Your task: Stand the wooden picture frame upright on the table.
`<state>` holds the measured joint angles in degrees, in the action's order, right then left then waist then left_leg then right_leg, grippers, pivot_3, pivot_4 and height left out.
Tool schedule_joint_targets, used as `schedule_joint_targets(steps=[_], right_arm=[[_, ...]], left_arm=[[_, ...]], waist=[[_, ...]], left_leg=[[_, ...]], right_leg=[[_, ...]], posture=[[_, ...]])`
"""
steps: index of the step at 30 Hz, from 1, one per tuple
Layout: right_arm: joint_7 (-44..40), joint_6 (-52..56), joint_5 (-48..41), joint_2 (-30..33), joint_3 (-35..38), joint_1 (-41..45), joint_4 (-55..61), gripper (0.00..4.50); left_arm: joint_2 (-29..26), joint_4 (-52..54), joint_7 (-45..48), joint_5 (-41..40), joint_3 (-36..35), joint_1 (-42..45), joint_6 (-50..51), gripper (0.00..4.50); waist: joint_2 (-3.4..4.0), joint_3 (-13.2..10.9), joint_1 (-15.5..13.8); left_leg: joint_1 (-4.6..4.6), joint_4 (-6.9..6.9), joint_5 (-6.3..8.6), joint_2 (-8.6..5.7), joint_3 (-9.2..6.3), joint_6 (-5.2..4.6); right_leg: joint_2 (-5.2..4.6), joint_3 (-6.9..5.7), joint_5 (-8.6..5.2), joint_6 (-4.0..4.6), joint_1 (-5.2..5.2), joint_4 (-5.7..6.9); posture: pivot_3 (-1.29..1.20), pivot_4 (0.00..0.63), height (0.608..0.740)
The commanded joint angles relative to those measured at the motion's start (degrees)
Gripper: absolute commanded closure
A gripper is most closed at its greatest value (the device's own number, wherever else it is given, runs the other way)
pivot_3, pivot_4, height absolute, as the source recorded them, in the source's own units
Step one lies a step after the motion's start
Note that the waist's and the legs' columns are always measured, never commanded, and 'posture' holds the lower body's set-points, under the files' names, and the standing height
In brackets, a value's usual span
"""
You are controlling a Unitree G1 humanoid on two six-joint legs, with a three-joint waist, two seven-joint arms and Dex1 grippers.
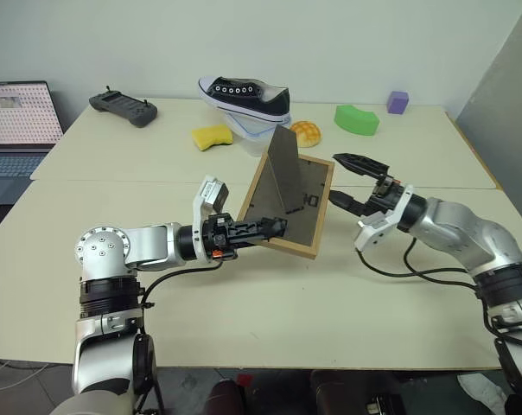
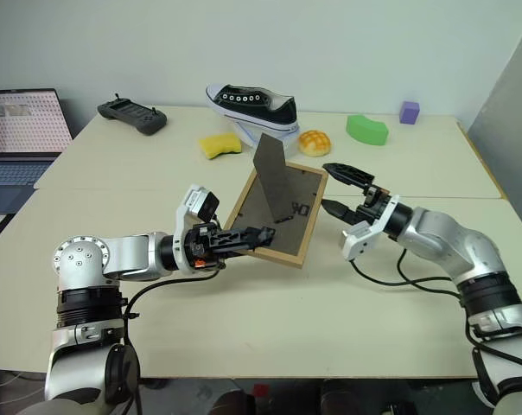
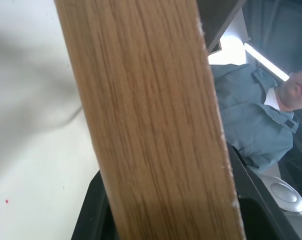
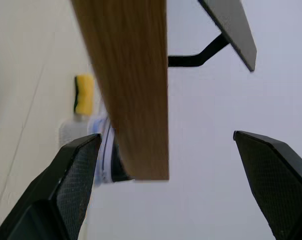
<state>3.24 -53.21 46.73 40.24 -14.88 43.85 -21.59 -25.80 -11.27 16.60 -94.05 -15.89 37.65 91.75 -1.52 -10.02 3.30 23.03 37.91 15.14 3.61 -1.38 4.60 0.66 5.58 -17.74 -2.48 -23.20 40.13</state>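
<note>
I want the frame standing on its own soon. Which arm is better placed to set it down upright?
Probably the left. Its tool is already shut on the wooden picture frame, holding its lower edge tilted above the table with the stand swung out. The right tool is open beside the frame's edge, gripping nothing.

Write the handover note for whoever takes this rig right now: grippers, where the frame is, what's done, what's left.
Left gripper: shut on the near lower edge of the wooden picture frame, holding it tilted with its dark back panel toward the robot.
Right gripper: open, empty, its fingers on either side of the frame's right edge, not touching.
Frame: near the middle of the table, close to the seam, leaning, stand leg swung out from the back.
Done: frame lifted off flat, stand out.
Left: bring the frame upright so it rests on its bottom edge and stand, then release and withdraw both grippers.
</note>
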Motion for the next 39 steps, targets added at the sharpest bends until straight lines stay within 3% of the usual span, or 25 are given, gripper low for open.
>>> schedule_joint_targets(steps=[1,3,4,6,18,20,22,29,35,39], right_arm=[[3.96,-1.75,3.59,-0.60,-2.40,3.32,-3.55,0.02],[4.94,-2.75,2.91,-0.81,-2.58,3.92,-4.61,0.02],[5.11,-3.32,2.27,-0.82,-2.57,4.23,-4.91,0.30],[4.88,-3.82,1.44,-0.60,-2.46,4.42,-4.75,0.46],[5.01,-6.79,-1.38,0.26,-1.29,2.60,-2.65,3.18],[4.80,-6.73,-1.50,0.14,-1.41,2.98,-3.19,3.20],[4.80,-6.88,-1.80,0.16,-1.36,3.41,-3.73,3.20],[3.53,-8.66,-4.18,0.84,-1.40,4.21,-7.15,3.21],[1.27,-11.41,-7.90,0.69,-2.24,4.24,-11.57,3.21],[-8.92,-9.72,-21.38,-2.24,-3.66,4.32,-16.53,3.21]], left_arm=[[-2.69,4.00,-4.72,-10.95,4.66,-2.01,-4.41,3.08],[-4.09,4.89,-7.33,-15.48,7.30,-3.22,-7.26,3.08],[-4.93,5.46,-8.36,-17.38,8.54,-3.72,-8.63,3.08],[-6.12,6.73,-8.95,-18.80,9.77,-4.65,-10.45,3.08],[-8.60,9.85,-8.51,-18.95,12.38,-5.65,-15.56,3.08],[-8.67,11.29,-9.44,-18.49,12.71,-6.14,-17.09,3.08],[-9.09,12.66,-8.83,-18.16,12.61,-6.99,-17.82,2.43],[-11.68,10.44,-10.21,-18.95,8.24,-4.91,-22.86,1.20],[-16.22,16.43,-11.29,-18.95,2.89,-8.20,-25.12,0.05],[-19.16,21.42,-13.32,-15.72,-0.92,-11.28,-29.25,0.00]], waist=[[0.00,0.00,-0.12],[-0.01,0.00,-0.45],[-0.01,0.00,-0.53],[-0.01,0.00,-0.57],[-0.01,0.00,-0.39],[-0.01,0.00,-0.38],[-0.01,0.00,-0.37],[-0.01,0.00,-0.33],[-0.01,0.00,-0.09],[-0.01,0.00,-0.01]], left_leg=[[-0.01,0.01,0.00,0.01,0.00,0.00],[-0.01,0.02,0.00,-0.02,-0.01,0.00],[0.00,0.02,0.00,-0.04,0.00,0.00],[0.00,0.03,0.00,-0.07,0.02,0.00],[-0.01,0.04,0.00,-0.08,0.01,0.00],[-0.01,0.04,0.00,-0.08,0.01,0.00],[-0.01,0.04,0.00,-0.08,0.01,0.00],[-0.01,0.04,0.00,-0.07,0.02,0.00],[-0.01,0.02,0.00,-0.07,0.03,-0.01],[-0.02,0.03,0.00,-0.02,0.01,-0.01]], right_leg=[[-0.02,0.00,0.00,0.00,0.02,0.00],[-0.05,-0.03,0.00,0.00,0.04,-0.01],[-0.12,-0.03,0.00,0.00,0.04,-0.01],[-0.14,-0.03,0.00,0.00,0.04,-0.01],[-0.10,-0.03,0.00,-0.01,0.04,0.01],[-0.10,-0.03,0.00,-0.01,0.05,0.01],[-0.10,-0.02,0.00,0.00,0.05,0.01],[-0.08,-0.02,0.00,0.00,0.05,0.02],[-0.08,-0.01,0.00,0.00,0.05,-0.01],[-0.09,-0.04,0.00,0.00,0.05,0.02]], posture=[[0.00,0.150,0.740],[0.00,0.150,0.740],[0.00,0.150,0.740],[0.00,0.150,0.740],[0.00,0.150,0.740],[0.00,0.150,0.740],[0.00,0.150,0.740],[0.00,0.150,0.740],[0.00,0.150,0.740],[0.00,0.150,0.740]])
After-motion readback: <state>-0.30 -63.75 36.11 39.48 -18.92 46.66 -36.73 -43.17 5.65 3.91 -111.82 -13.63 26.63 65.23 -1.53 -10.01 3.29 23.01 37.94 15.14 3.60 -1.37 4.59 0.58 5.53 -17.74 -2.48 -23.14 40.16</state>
